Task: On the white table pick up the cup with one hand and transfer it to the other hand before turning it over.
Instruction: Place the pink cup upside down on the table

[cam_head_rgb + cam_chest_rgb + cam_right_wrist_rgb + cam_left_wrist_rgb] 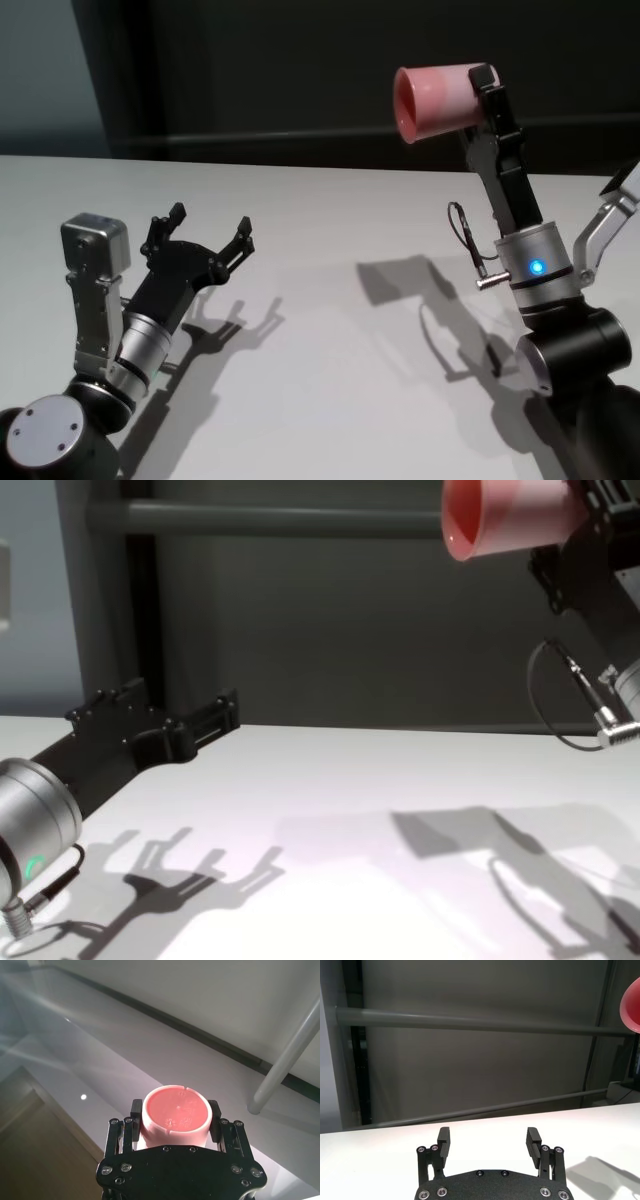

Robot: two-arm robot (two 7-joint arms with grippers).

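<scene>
One cup (436,99) held aloft sideways by right gripper (484,92)

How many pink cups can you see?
1. The cup is up in the air, lying sideways in the right gripper, above the white table. The left gripper is open and empty.

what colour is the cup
Salmon pink cup, held in the right gripper; clearest in the head view.

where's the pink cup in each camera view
Head: the cup is upper right, on its side, held by the right gripper.
Chest: top right, mouth facing left.
Left wrist: only its rim at the right edge.
Right wrist: centre, base-on.
Shared landmark: the white table.
</scene>
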